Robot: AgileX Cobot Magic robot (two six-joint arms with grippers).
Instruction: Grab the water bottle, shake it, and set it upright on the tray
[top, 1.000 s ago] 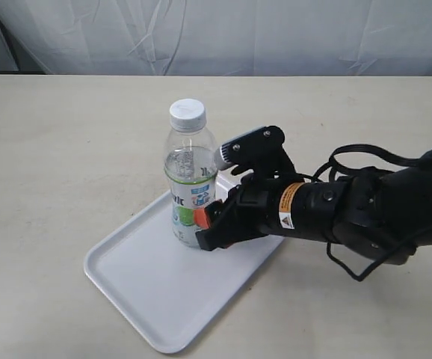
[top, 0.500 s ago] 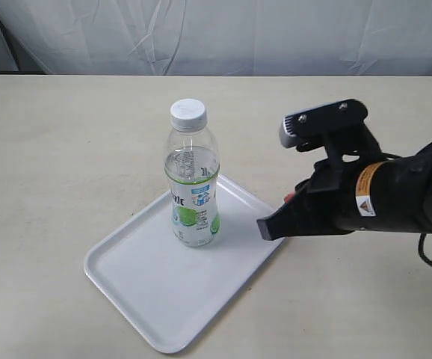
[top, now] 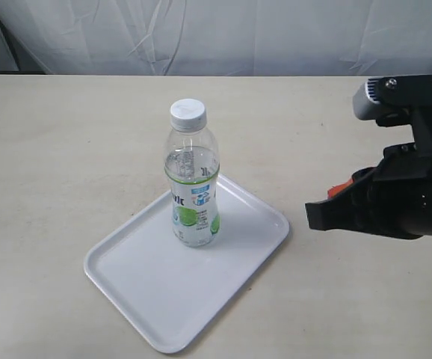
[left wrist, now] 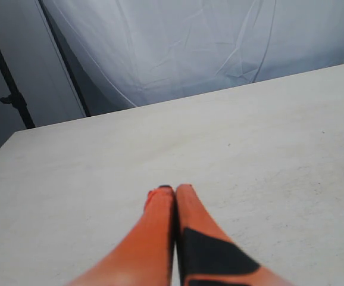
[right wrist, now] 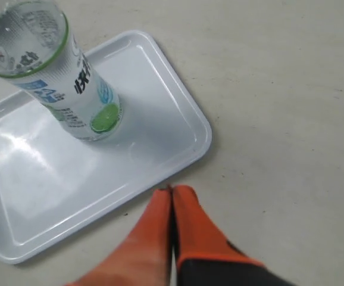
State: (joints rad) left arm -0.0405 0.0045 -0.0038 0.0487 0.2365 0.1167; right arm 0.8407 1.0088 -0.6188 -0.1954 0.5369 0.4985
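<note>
The water bottle stands upright on the white tray, its white cap on top and its green-fruit label facing the camera. The right wrist view shows the same bottle on the tray. My right gripper hangs to the right of the tray, apart from the bottle, and its orange fingers are pressed together with nothing between them. My left gripper is shut and empty over bare tabletop, and it does not show in the exterior view.
The beige table stretches around the tray. A white cloth backdrop hangs along its far edge. A dark stand pole rises beyond the table in the left wrist view.
My right gripper let go of the bottle, drew back to the right off the tray and closed. The bottle stays upright on the tray.
</note>
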